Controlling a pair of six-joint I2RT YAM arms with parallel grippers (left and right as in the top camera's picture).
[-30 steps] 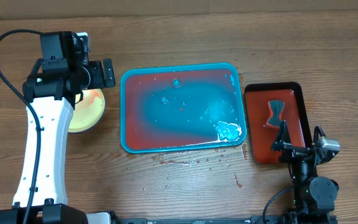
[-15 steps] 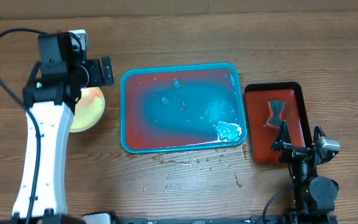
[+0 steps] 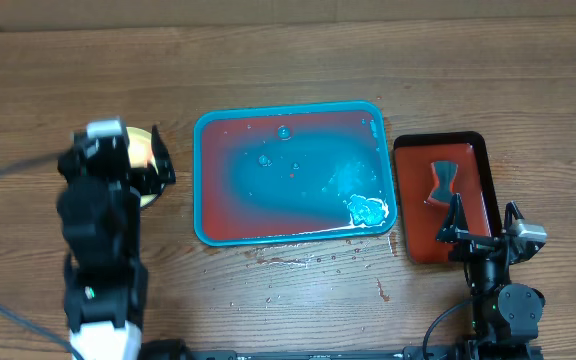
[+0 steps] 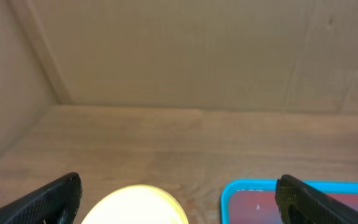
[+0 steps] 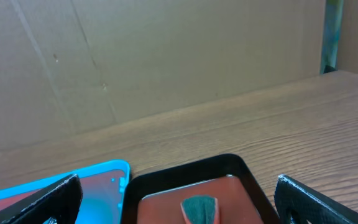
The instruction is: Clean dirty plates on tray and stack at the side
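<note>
the table (image 3: 298, 60) is brown wood with clear grain, and plain cardboard walls (image 4: 179, 50) stand close behind it. the tray (image 3: 208, 200) lies in the middle. its floor is blue, with red smears along the edges and some foam (image 3: 368, 210) in one corner. wet drops (image 3: 308, 260) lie on the wood just before it. a yellow plate (image 4: 135, 205) lies left of the tray, under the left gripper (image 4: 178, 185), whose fingers are spread wide and hold nothing. the right gripper (image 5: 178, 182) is also wide open and empty, at the near end of a red tray (image 3: 413, 200).
</note>
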